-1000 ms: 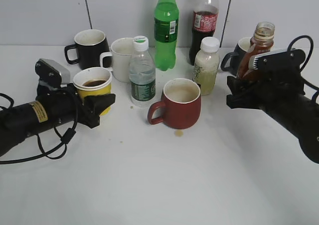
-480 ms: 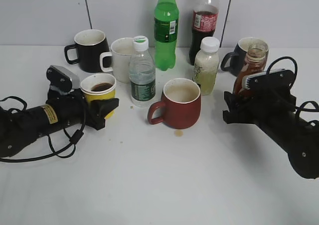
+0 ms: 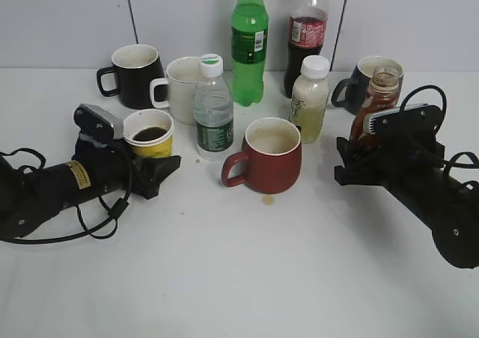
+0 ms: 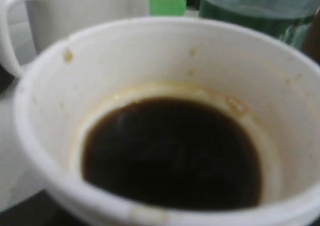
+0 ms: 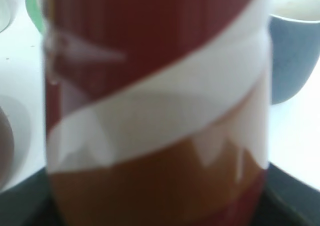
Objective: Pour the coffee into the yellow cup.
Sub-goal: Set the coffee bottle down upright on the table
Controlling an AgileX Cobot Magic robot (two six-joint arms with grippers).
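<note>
Coffee sat in the yellow cup; both arms stayed low on the table.

Exterior view: the left gripper (image 3: 153, 172) opened around the yellow cup (image 3: 149, 134), which stood upright left of the water bottle (image 3: 213, 108) with dark coffee (image 3: 149, 134) inside. The right gripper (image 3: 358, 158) clasped the uncapped coffee bottle (image 3: 376, 106), upright beside the dark mug (image 3: 361, 80).
Left wrist view: coffee filled the cup's lower part (image 4: 170, 151); a dark finger showed at the bottom left corner.
Right wrist view: the bottle's red-white label (image 5: 160, 101) filled the frame, 1 blurred mass.
</note>
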